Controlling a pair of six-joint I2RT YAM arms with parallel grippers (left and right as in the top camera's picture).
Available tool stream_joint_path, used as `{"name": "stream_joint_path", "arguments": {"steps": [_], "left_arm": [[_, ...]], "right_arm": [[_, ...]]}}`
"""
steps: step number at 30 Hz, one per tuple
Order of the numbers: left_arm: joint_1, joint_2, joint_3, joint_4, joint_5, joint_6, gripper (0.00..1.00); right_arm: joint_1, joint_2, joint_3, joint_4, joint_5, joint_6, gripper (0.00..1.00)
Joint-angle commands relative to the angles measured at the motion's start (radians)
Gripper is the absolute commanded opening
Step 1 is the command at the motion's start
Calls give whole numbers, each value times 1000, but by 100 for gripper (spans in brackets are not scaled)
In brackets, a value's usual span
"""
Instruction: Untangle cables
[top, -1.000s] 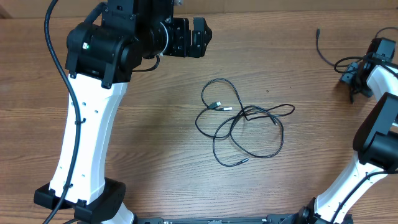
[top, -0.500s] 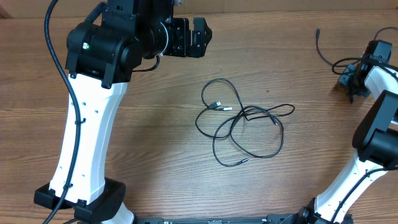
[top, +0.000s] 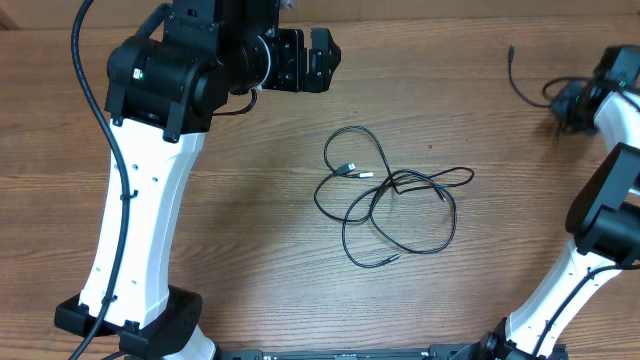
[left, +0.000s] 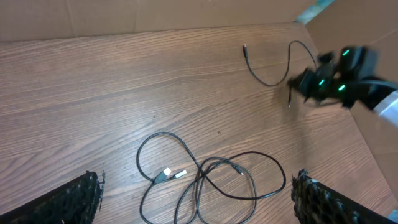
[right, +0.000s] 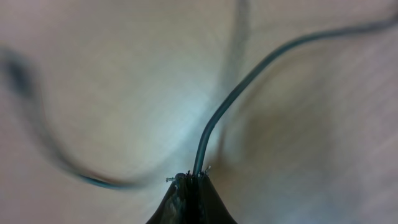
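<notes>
Now the right gripper (right: 191, 182) has just pinched shut on one cable (right: 227, 106), a thin black strand at the table's (top: 250, 260) far right, probably ready to be drawn aside. Mid-table, the tangled cables (top: 392, 200) lie in overlapping loops. Beyond them, the left gripper (top: 325, 62) hangs spread wide.

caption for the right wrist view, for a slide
Close-up of the right hand shut on a thin black cable that curves up and away over the blurred wooden table.

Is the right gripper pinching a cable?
Yes, the right wrist view shows the right gripper shut on a thin black cable.
</notes>
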Motion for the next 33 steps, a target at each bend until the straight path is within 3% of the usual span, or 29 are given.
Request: {"name": "stream_joint_path", "arguments": {"steps": [1,5,7,8,9,10,11,12,16,25,30,33], "left_arm": [[-6,-7,-5,1,8,23,100],[-6,-7,-5,1,8,23,100],[-6,-7,-5,1,8,23,100],[-6,-7,-5,1,8,23,100],[-6,-7,-5,1,8,23,100],[-6,-7,-5,1,8,23,99],[-6,-7,-5,1,8,23,100],[-6,-7,-5,1,8,23,100],[-6,-7,-5,1,8,23,100],[-6,-7,-5,1,8,23,100],[-6,-7,-5,1,8,23,100],[-6,-7,-5,1,8,23,100]], "right_arm": [[-2,-17,147,28,-161,142,4],[8,-17,204,154,-293,254,4],[19,-13,204,163,-259,244,6],[27,-8,204,152,-221,242,16],[35,-2,204,135,-194,238,36],[42,6,204,119,-193,213,67],[49,14,204,103,-199,183,91],[55,18,204,77,-205,144,99],[68,32,204,-20,-193,45,100],[32,31,204,-115,-152,58,100],[27,32,203,-155,-24,57,100],[27,34,189,-147,-5,-2,100]]}}
